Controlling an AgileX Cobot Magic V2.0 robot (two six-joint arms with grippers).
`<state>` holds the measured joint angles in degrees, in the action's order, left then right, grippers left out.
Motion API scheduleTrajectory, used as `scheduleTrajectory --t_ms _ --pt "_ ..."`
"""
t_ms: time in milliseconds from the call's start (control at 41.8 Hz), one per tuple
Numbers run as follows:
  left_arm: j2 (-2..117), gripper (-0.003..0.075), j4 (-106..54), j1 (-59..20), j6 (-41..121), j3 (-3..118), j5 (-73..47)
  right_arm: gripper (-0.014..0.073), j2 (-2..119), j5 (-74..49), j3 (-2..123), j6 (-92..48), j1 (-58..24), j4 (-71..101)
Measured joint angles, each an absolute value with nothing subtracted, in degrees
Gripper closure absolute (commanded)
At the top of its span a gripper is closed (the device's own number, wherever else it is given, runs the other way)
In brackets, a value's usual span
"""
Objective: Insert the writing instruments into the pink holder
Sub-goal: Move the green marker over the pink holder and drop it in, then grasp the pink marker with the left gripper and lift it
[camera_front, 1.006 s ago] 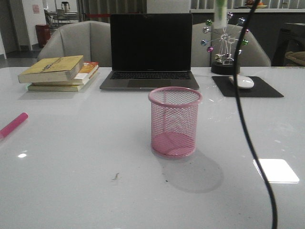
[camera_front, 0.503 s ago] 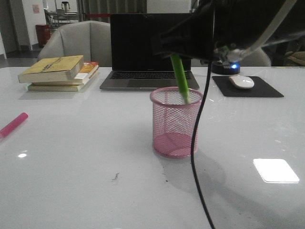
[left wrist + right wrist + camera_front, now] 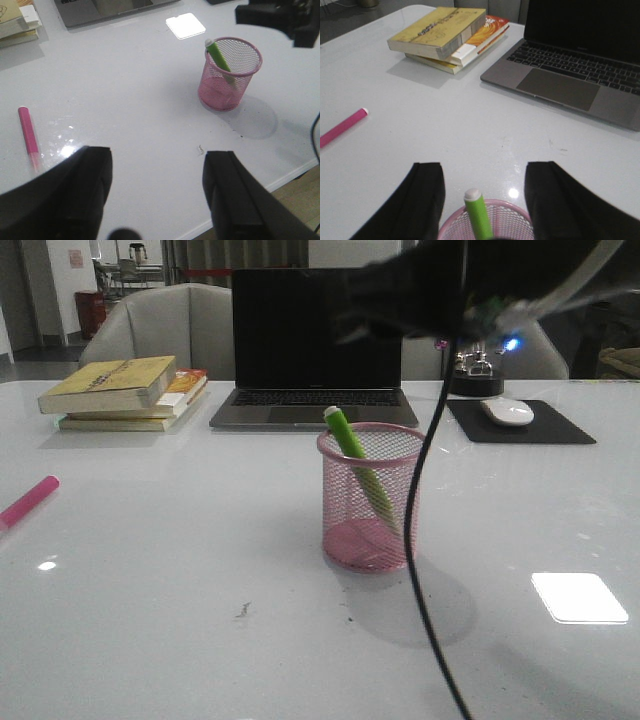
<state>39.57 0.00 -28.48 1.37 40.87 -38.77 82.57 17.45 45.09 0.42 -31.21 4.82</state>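
Note:
The pink mesh holder (image 3: 369, 502) stands mid-table in front of the laptop. The lime green marker (image 3: 357, 468) leans inside it, pale tip resting over the rim on the left. My right gripper (image 3: 484, 172) hovers open above the holder (image 3: 490, 225), its jaws apart on either side of the green marker (image 3: 478, 212) without touching it. The magenta marker (image 3: 27, 502) lies flat at the table's left edge, also seen as a pink marker (image 3: 28, 136) in the left wrist view. My left gripper (image 3: 157, 167) is open over bare table, well away from the holder (image 3: 229, 74).
A laptop (image 3: 315, 350) stands behind the holder. Stacked books (image 3: 125, 392) lie at the back left. A mouse (image 3: 508, 411) on a black pad and a ball ornament sit at the back right. A black cable (image 3: 425, 540) hangs in front of the holder.
The right gripper brought the green marker down into the holder, let it go and lifted. The marker now leans free, tip to the left.

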Motion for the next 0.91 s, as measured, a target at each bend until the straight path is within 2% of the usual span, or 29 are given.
scheduleTrajectory --t_ms 287,407,647,910 --pt "39.67 0.0261 0.00 -28.48 0.59 40.87 -38.66 0.0115 58.07 -17.96 45.09 -1.21 -31.21 1.43" --pt "41.53 0.0261 0.39 -27.21 -1.11 40.87 -38.92 0.0115 50.32 -26.88 44.05 -1.38 -31.21 0.67" --pt "52.82 0.0262 0.60 -17.79 -1.59 43.98 -40.57 0.0115 38.94 -33.65 39.07 -1.65 -31.21 0.00" --pt "71.78 0.0249 0.98 -6.36 -1.68 50.83 -40.57 0.0115 36.01 -34.73 37.19 -1.65 -31.21 0.00"
